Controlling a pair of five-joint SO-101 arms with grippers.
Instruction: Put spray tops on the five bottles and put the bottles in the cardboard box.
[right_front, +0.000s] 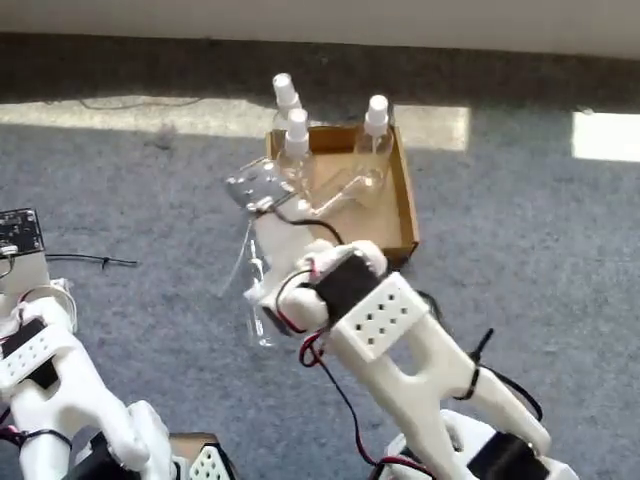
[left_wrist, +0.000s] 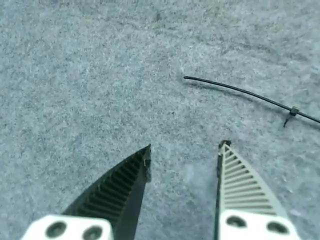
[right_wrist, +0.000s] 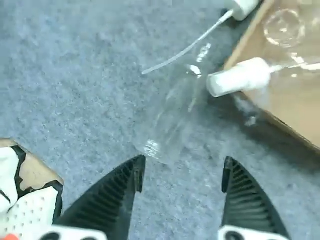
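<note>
The cardboard box (right_front: 405, 200) sits at the middle back of the carpet. Two clear bottles with white spray tops (right_front: 297, 140) (right_front: 376, 128) stand in it, and a third capped bottle (right_front: 285, 98) stands at its far left corner. A clear bottle without a top (right_front: 256, 285) (right_wrist: 175, 115) lies on the carpet in front of the box. A thin spray tube (right_wrist: 185, 50) lies beside it. My right gripper (right_wrist: 183, 161) is open just short of that bottle's near end, holding nothing. Over bare carpet at the left, my left gripper (left_wrist: 185, 146) is open too.
A black cable tie (left_wrist: 240, 92) (right_front: 100, 260) lies on the carpet ahead of the left gripper. A small circuit board (right_front: 20, 232) sits at the left edge. The box's corner (right_wrist: 260, 100) is close beside the lying bottle. The right arm (right_front: 400, 330) covers the centre front.
</note>
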